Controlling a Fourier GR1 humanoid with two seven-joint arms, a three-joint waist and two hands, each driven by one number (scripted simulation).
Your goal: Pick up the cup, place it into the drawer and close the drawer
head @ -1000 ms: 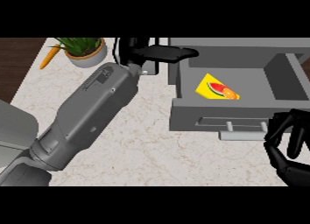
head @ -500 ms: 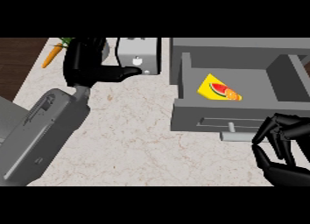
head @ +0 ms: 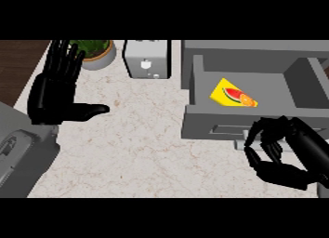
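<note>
head view: one open drawer (head: 215,124), one cup (head: 232,95) inside; left hand (head: 50,95) straight-fingered, right hand (head: 280,169) curled empty.

The bench (head: 140,148) looks like pale stone, smooth and matt, with thin brown veins. The drawer (head: 215,125) is plain matt grey, like painted metal. The cup (head: 232,94) inside it looks like printed yellow card. My left hand (head: 50,97) and right hand (head: 291,158) are smooth black plastic, faintly shiny.

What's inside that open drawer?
Only a yellow cup with fruit pictured on it lies in the drawer. No other cup shows there. The drawer's near wall probably hides the floor strip just behind it.
</note>
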